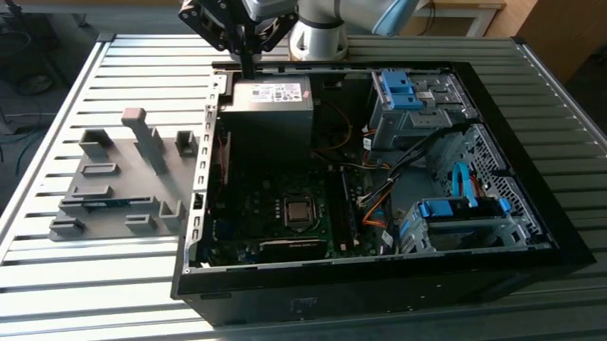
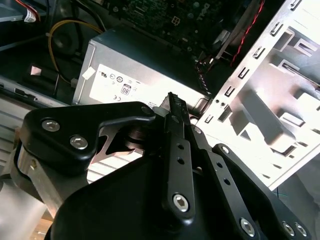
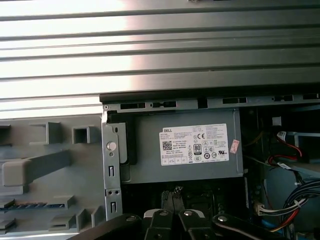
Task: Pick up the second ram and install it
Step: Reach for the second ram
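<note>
So, pick step hasn't started; tool (image 1: 249, 73) looks clenched on nothing, over the power supply (image 1: 272, 99), upper middle of the exterior view; second ram (image 1: 98, 204) sits in the grey holder (image 1: 142, 138) at lower left, well apart; I'd say grabbing it needs the tool opened, lined along its thin edge.

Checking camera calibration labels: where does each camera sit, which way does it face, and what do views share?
Exterior view: off the arm, high, looking down on the open computer case and grey holder; the arm and hand show by the power supply.
First wrist view: on the arm, looking down past the hand at the power supply and holder.
Second wrist view: on the arm, close behind the hand, looking along its shut fingers at the power supply.
Shared: all three see the hand and power supply.
</note>
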### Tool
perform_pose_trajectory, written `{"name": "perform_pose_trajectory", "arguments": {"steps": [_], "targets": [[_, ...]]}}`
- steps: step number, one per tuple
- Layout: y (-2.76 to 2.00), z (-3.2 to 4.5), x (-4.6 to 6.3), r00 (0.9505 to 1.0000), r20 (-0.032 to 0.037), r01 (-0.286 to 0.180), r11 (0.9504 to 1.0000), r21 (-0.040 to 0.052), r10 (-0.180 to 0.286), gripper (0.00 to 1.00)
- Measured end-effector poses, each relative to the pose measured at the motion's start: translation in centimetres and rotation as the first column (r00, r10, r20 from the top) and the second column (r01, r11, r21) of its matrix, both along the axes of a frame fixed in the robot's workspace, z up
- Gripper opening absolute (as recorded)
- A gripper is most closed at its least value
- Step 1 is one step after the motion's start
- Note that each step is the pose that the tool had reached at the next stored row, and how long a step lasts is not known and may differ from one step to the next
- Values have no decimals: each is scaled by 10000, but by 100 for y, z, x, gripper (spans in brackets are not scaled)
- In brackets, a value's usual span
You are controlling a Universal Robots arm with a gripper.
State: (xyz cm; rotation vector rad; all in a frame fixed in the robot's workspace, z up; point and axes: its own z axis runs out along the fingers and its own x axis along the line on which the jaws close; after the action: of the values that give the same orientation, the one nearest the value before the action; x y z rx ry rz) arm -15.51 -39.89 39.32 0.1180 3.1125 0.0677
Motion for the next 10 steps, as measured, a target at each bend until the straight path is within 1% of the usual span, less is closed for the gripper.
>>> {"name": "perform_pose_trajectory", "arguments": {"steps": [10], "targets": [[0,0,-34,10000,0,0,10000,0,0,11]]}}
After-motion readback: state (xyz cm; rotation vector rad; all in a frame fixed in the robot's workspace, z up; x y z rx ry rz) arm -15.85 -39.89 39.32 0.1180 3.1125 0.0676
